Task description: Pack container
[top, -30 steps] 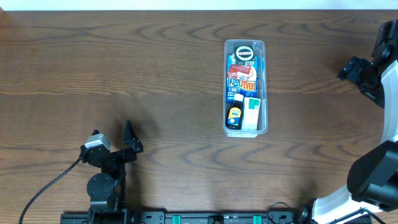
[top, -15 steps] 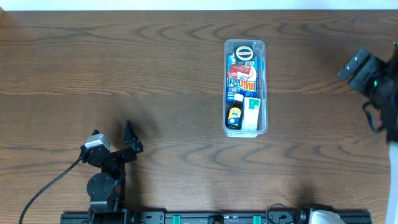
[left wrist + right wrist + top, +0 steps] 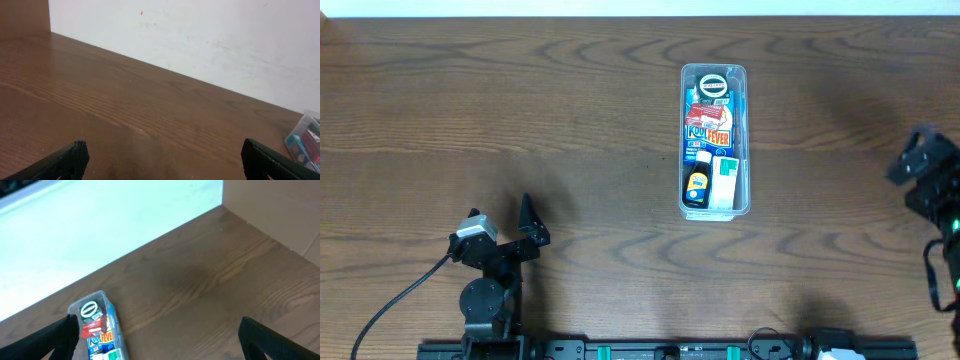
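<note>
The clear plastic container (image 3: 714,141) stands on the table right of centre, its long side running front to back. It holds a round black-and-white tin, a red packet, a blue printed carton, a small yellow-and-black item and a white-and-green box. It shows in the right wrist view (image 3: 97,330) at the lower left and in the left wrist view (image 3: 306,140) at the far right edge. My left gripper (image 3: 525,225) is open and empty at the front left, far from the container. My right gripper (image 3: 920,165) is open and empty at the right edge, well right of the container.
The wooden table (image 3: 520,110) ends at a white wall along its far edge (image 3: 200,40). A black cable (image 3: 395,300) runs from the camera on the left gripper toward the front left corner. A brown panel (image 3: 280,210) stands at the table's right side.
My right arm has drawn back toward the front along the right edge of the table, away from the container. The left arm and the container have not moved.
</note>
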